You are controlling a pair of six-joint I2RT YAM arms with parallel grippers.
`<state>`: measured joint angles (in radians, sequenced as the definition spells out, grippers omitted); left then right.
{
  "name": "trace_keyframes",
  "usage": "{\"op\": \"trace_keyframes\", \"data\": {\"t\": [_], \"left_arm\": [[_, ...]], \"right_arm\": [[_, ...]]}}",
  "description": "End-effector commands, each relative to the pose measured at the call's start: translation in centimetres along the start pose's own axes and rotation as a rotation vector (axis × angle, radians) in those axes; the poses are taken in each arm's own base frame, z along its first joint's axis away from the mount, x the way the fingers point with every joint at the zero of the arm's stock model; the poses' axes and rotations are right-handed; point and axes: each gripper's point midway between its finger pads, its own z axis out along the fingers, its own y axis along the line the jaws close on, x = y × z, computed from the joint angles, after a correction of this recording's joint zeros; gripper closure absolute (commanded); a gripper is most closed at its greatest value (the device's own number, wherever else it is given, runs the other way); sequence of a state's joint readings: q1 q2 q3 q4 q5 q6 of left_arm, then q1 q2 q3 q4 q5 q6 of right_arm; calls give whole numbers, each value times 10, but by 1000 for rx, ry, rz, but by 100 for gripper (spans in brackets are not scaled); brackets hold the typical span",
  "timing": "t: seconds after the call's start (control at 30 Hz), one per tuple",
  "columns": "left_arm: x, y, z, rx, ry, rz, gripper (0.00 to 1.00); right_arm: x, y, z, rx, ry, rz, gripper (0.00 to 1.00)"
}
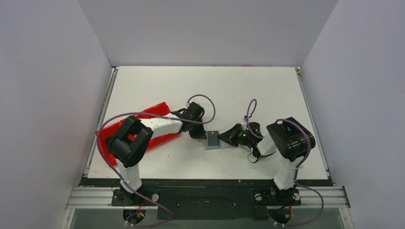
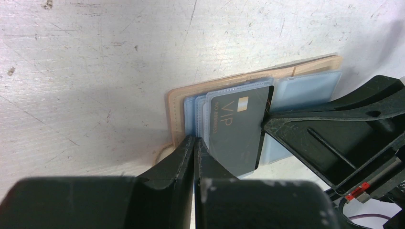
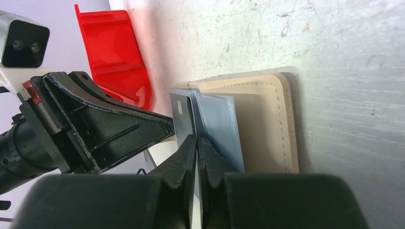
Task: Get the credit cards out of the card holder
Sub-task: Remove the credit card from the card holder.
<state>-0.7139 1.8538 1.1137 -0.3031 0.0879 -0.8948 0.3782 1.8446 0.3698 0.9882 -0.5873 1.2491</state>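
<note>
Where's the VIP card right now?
In the left wrist view, the dark VIP card lies mid-table among the clear sleeves of the open card holder, between the left gripper and the right gripper.

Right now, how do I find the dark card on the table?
Look near the middle of the white table, where both arms reach a tan card holder lying open. Among its pale blue see-through sleeves sits the dark grey card. It alone is dark, and it says VIP.
</note>
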Motion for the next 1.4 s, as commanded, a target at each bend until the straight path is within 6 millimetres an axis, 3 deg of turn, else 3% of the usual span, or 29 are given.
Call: {"op": "trace_keyframes", "data": {"t": [0.0, 0.4, 0.57, 1.37], "left_arm": [[20, 44, 14, -163, 67, 11, 100], [14, 70, 11, -212, 73, -5, 100], [12, 78, 10, -222, 74, -10, 100], [12, 80, 11, -221, 75, -8, 100]], "right_arm": [[-2, 5, -1, -25, -10, -40, 100], [-13, -16, -15, 134, -57, -162, 100], [-18, -16, -21, 173, -74, -208, 100], [-29, -16, -34, 239, -104, -271, 100]]}}
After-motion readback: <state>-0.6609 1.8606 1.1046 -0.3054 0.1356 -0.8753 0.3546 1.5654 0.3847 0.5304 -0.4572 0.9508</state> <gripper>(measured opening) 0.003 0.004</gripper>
